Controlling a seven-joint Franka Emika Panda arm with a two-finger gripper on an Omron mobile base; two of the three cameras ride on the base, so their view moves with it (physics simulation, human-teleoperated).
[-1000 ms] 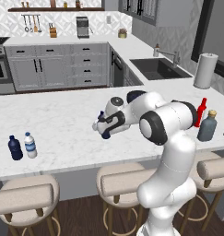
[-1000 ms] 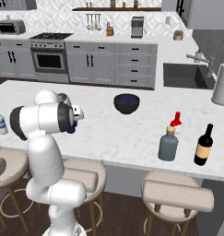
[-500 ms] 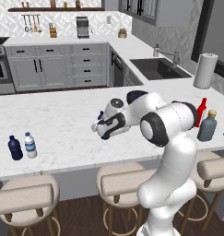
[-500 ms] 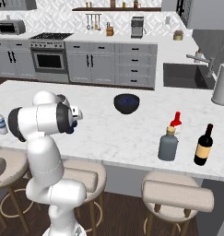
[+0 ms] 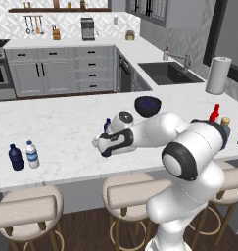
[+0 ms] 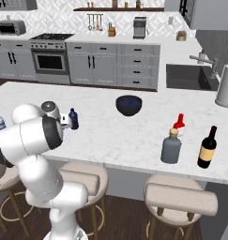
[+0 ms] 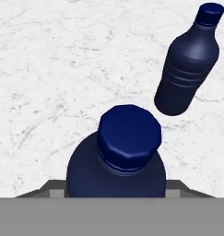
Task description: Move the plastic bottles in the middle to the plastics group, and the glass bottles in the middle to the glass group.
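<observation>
Beside my hand on the marble table [image 5: 61, 127], a dark bowl [image 5: 148, 105] sits just behind. One navy bottle [image 7: 117, 161] stands between my fingers [image 7: 115, 196], pinched at its body; its twin [image 7: 188, 60] stands near.

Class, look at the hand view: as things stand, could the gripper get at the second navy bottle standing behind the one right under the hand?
Probably not straight away. The near navy bottle sits between the finger tips of the gripper, seemingly already gripped, so the hand is occupied. The second navy bottle stands apart on bare marble counter, so its surroundings are free once the hand is emptied.
</observation>
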